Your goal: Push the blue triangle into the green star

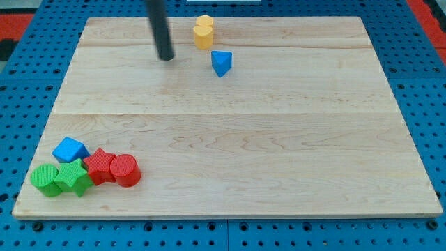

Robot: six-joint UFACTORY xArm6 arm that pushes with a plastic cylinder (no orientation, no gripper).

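Barely begun: no jaws, just my tip (166, 58), touching nothing. Small blue triangle block (221, 63) sits near it, to view's right; green star-shaped block (74, 179), prob. a star, is well apart toward bottom-left w/ whole push left

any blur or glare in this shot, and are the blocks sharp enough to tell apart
Camera view: light is even and soft, with no glare on the wooden board. The rod is slightly soft-edged, my tip left of the blue triangle. The green star and its neighbours look crisp, with only faint shadows.
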